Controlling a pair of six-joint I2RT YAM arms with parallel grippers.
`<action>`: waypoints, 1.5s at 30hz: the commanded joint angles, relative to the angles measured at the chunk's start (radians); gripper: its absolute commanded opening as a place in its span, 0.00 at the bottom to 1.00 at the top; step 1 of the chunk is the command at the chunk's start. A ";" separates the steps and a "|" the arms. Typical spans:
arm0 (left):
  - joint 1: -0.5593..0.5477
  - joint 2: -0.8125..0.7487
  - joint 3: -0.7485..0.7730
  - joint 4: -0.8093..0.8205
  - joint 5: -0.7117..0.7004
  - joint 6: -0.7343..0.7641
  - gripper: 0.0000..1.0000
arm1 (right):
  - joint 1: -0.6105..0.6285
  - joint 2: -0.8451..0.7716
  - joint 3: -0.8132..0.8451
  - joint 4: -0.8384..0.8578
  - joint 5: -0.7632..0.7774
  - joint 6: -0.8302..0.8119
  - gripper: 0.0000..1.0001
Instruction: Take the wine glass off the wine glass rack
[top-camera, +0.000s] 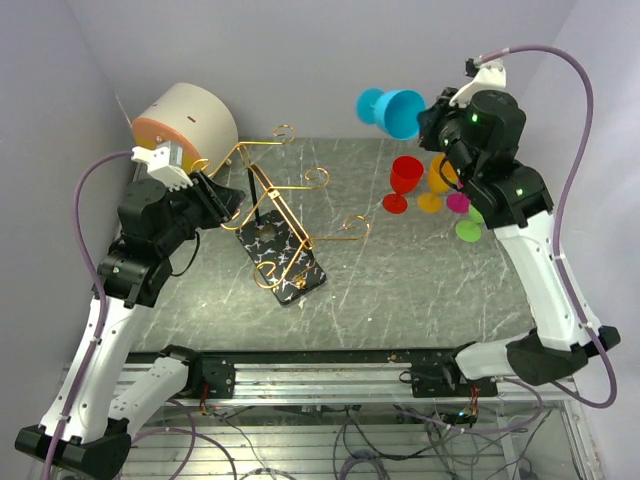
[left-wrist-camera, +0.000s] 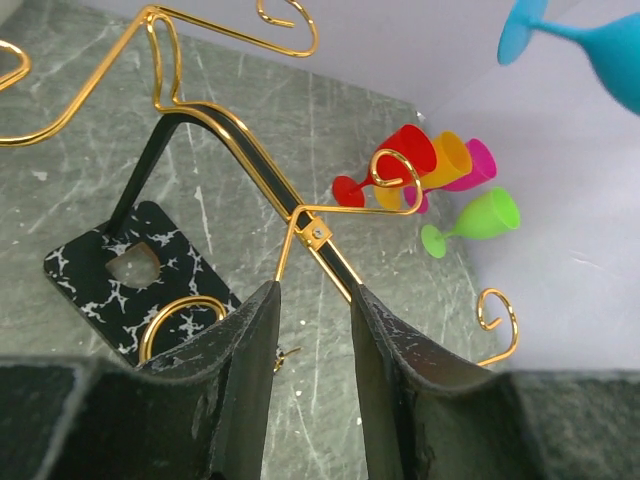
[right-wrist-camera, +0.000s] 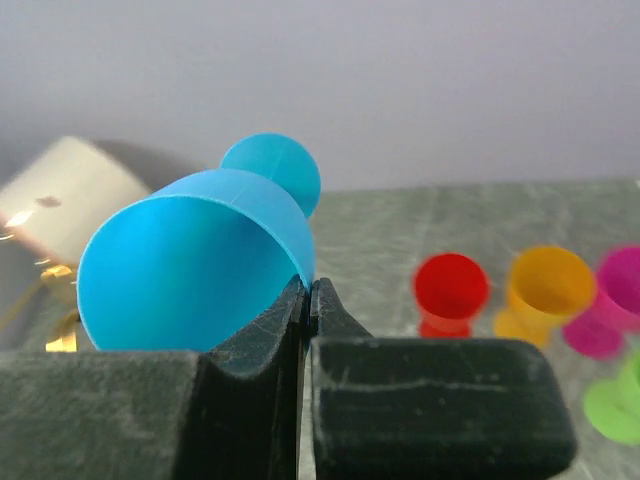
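Right arm: clamping the rim of the blue wine glass (top-camera: 395, 112) in the right gripper (top-camera: 432, 120), jaws pressing together on the bowl wall, no gap showing in the right wrist view. Holding the glass tipped on its side in the air near the back wall, foot pointing left, mouth facing the gripper. Hanging well apart from the wine glass rack (left-wrist-camera: 255, 158), clear of every gold scroll arm.

Rack: standing left of centre on the dark veined table (top-camera: 400, 290), resting on its black white-veined base (top-camera: 285, 268).

Left arm: hovering the left gripper (left-wrist-camera: 312, 300) at the upper part of the rack, fingers (left-wrist-camera: 250, 350) spreading apart and staying beside a gold scroll arm, short of the black bar edged in gold wire. Touching the scroll arm or not: cannot tell from either view.

Elsewhere: clustering at the back right of the table, under the right arm, red glass (top-camera: 405, 178), orange glass (top-camera: 438, 175), magenta glass (top-camera: 458, 202) and green glass (top-camera: 468, 230). Sitting at the back left, just behind the left gripper, round beige drum (top-camera: 190, 120) with an orange face.
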 joint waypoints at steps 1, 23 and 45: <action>0.006 -0.015 0.013 -0.023 -0.062 0.052 0.45 | -0.157 0.049 0.001 -0.154 0.091 0.067 0.00; 0.007 0.020 -0.015 -0.039 -0.140 0.128 0.44 | -0.603 -0.051 -0.423 -0.285 -0.166 0.207 0.00; 0.006 -0.086 -0.110 -0.058 -0.303 0.152 0.43 | -0.603 0.109 -0.507 -0.223 -0.002 0.379 0.00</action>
